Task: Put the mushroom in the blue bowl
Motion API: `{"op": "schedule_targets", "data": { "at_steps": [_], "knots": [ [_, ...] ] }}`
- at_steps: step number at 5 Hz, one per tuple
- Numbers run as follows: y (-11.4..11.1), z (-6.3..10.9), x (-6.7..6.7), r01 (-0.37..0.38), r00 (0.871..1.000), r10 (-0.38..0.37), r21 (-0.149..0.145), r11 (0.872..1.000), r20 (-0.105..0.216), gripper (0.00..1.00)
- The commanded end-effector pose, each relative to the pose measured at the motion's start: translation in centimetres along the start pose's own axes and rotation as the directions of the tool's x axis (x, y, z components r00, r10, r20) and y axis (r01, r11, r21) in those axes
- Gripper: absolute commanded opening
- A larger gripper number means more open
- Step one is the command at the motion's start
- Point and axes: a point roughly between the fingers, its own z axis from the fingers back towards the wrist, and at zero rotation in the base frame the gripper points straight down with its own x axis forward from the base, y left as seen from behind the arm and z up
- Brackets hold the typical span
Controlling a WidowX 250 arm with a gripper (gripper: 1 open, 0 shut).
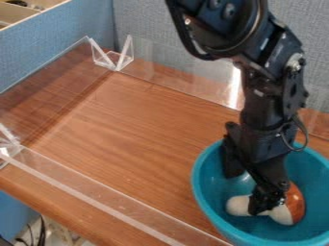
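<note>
The small toy mushroom (267, 205), cream stem and reddish-brown cap, lies inside the large glossy teal-blue bowl (213, 188) at near right. The black gripper (266, 199) reaches down into the bowl, its fingers on the mushroom; best lift straight up, clearing the rim.

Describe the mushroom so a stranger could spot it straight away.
Find the wooden table, then the big teal blue bowl at its near right corner. The mushroom lies inside it beneath the black gripper: the only small thing there, cream stem, reddish-brown cap.
</note>
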Motion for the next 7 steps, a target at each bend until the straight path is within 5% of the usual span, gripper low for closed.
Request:
{"op": "schedule_targets", "data": {
  "at_steps": [1,6,7],
  "knots": [
    [1.0,0.6,1.1,-0.025,0.999,0.024,0.014,1.000,0.044,1.00],
    [1.8,-0.6,2.8,-0.061,0.996,0.060,0.011,0.998,0.059,1.00],
    [1.6,-0.6,3.1,-0.059,0.996,0.059,0.005,0.998,0.065,0.00]
  ]
}}
